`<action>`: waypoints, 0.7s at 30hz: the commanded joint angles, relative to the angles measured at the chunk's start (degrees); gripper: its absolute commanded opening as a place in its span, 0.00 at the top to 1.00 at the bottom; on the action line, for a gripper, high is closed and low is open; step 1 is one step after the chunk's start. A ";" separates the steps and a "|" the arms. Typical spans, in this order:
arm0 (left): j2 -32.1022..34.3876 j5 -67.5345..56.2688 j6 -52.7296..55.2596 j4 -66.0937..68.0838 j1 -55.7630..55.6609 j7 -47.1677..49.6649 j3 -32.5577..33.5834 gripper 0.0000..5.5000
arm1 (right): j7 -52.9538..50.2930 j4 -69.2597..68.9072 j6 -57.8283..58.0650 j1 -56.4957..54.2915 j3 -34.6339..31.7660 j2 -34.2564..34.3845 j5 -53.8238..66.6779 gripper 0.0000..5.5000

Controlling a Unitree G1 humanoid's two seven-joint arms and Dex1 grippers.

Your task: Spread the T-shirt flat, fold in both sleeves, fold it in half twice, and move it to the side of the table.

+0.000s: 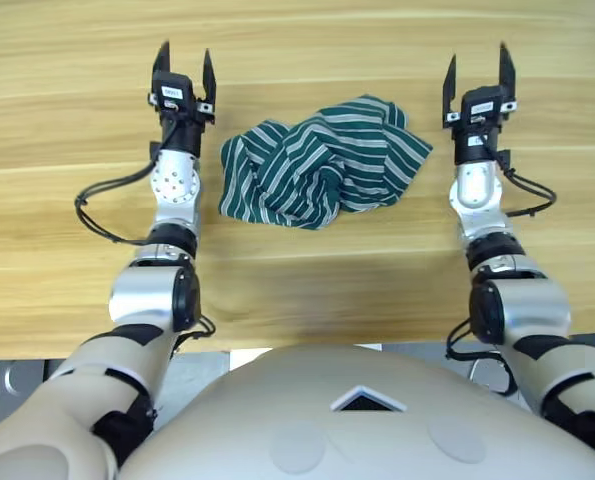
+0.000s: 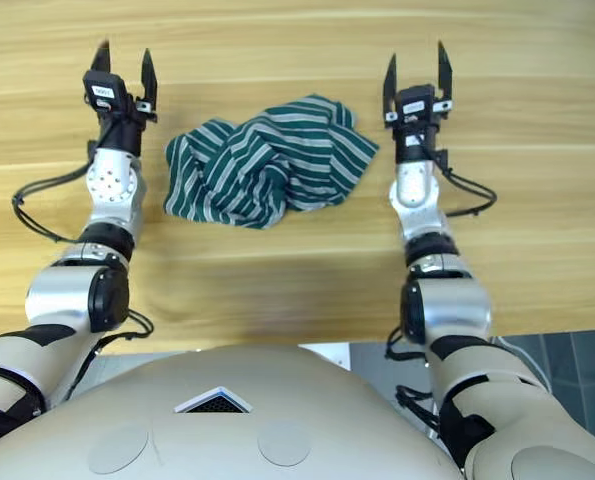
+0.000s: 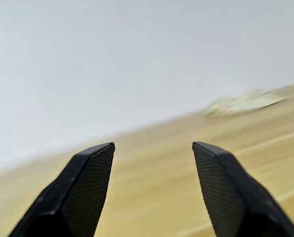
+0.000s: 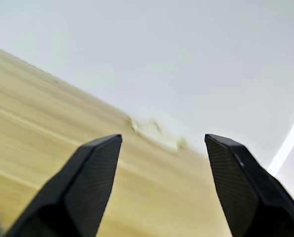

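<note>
T-shirt: We see the T-shirt [image 1: 322,162], dark green with thin white stripes, lying in a crumpled heap. It is not spread out. Its folds are bunched over one another, and we cannot pick out a sleeve or the collar.

Where it lies: It is on the table [image 1: 67,70], about the middle of what the head camera shows. It sits between the two arms, level with their wrists and a little nearer the robot than the fingertips.

Table: Light wood, with the grain running from side to side.

Left gripper: The left gripper [image 1: 186,50] is moving low over the wood just to the left of the heap, pointing away from the robot. Its jaws stand apart with nothing between them, and it does not touch the cloth.

Left fingers: From the wrist camera, the two black fingers [image 3: 90,182] frame a wide gap with bare wood showing through it.

Right gripper: The right gripper [image 1: 477,52] is just to the right of the heap, pointing the same way. Its jaws are also spread and hold nothing, and it is clear of the shirt.

Right fingers: The right wrist camera shows the two dark fingertips [image 4: 95,173] held wide, with tabletop between them.

Far edge: Near the far end of the table is a pale patch [image 3: 243,102]. It may be some crumpled material, but it is too blurred for us to name.

Behind: A plain white wall [image 3: 137,49] rises beyond the table.
</note>
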 commanded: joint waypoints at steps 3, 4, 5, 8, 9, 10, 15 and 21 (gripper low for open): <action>15.16 1.11 7.13 -50.53 29.63 -17.87 -10.83 0.46 | 17.21 -34.10 3.53 25.03 1.63 -17.09 -4.80 0.44; 16.99 2.82 7.95 -54.69 32.66 -19.56 -11.49 0.46 | 20.10 -38.77 4.51 28.41 1.54 -19.22 -4.70 0.44; 18.96 4.86 8.53 -58.40 35.76 -21.42 -11.92 0.46 | 23.37 -43.45 5.79 31.54 1.39 -21.45 -4.16 0.44; 23.12 8.99 10.72 -64.84 42.88 -25.62 -13.17 0.46 | 31.04 -51.95 9.31 38.01 1.83 -25.76 -3.80 0.44; 23.94 10.18 11.98 -65.98 44.81 -26.47 -13.54 0.46 | 32.98 -53.62 10.40 39.84 2.03 -26.57 -4.23 0.44; 24.44 10.96 13.20 -66.98 46.06 -27.01 -13.73 0.46 | 34.47 -55.05 11.53 41.13 2.03 -27.02 -4.42 0.44; 26.16 15.92 22.72 -71.58 48.63 -28.99 -13.80 0.46 | 41.35 -61.39 17.18 43.97 2.82 -28.67 -4.30 0.44; 23.67 21.64 30.71 -71.15 44.38 -27.17 -15.87 0.46 | 42.71 -55.36 19.63 36.37 9.69 -24.66 -9.88 0.44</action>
